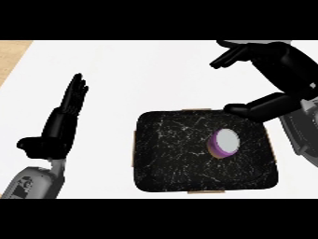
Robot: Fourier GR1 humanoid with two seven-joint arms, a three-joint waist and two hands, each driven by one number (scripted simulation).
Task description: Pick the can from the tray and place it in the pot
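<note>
Two hands show over the white surface (154, 74). At the left, the left hand (61, 121) rests with its fingers straight and pointing to the far side, holding nothing. In the middle lies the black tray (168, 154), and the can (226, 142) stands on its right half, its pale top ringed in purple facing up.

To the right and farther off, the right hand (288, 65) hangs spread wide, fingers arched on the far side and thumb near the tray's far right corner. It touches neither the can nor anything else.

The step in hand looks like the reach. It would go best if this hand came down to straddle the can, thumb on one side and fingers on the other, before closing. No pot is in view.
</note>
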